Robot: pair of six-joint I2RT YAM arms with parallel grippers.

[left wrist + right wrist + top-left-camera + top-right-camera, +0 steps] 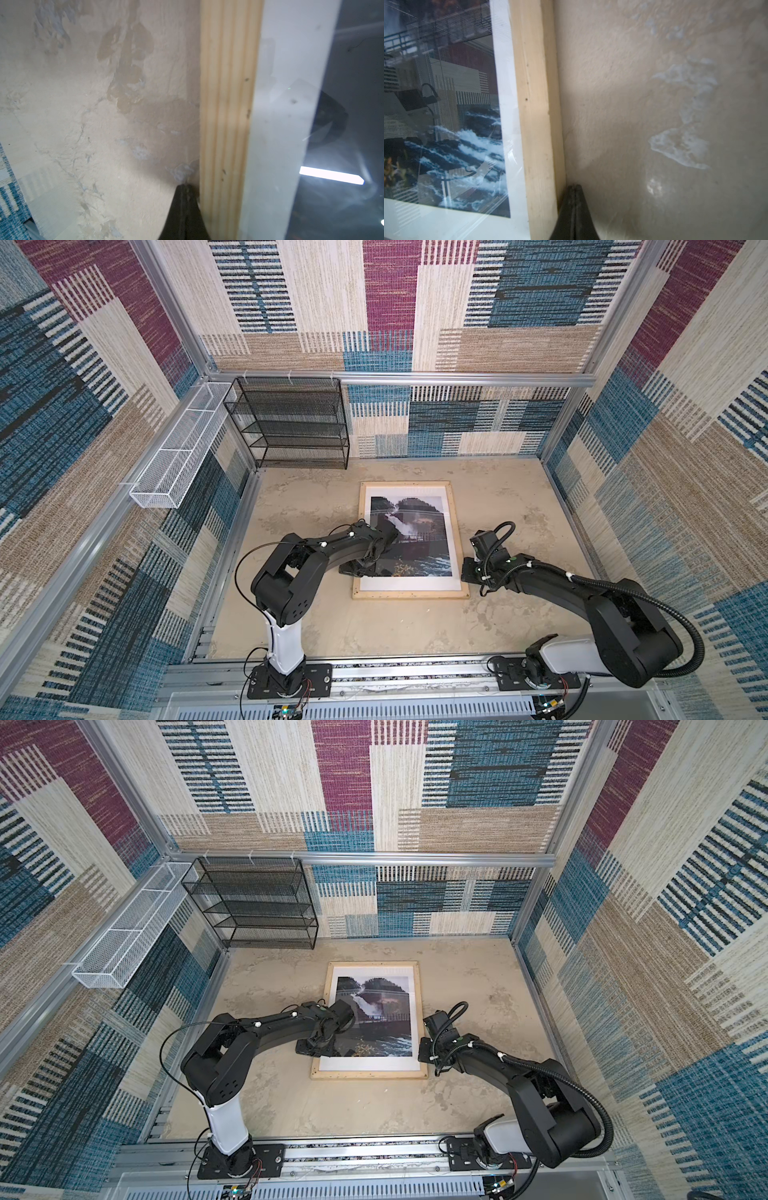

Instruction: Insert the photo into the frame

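The frame of pale wood lies flat on the table in both top views. The photo, a white waterfall between dark cliffs with a white margin, lies inside it under a reflecting pane. My left gripper is shut and holds nothing. Its tips rest on the table just outside the frame's left rail. My right gripper is also shut and holds nothing. Its tips sit against the outer side of the right rail, beside the photo's blue water.
A black mesh shelf stands at the back left against the wall. A white wire basket hangs along the left wall. The beige mottled table is walled in by patterned fabric panels on three sides.
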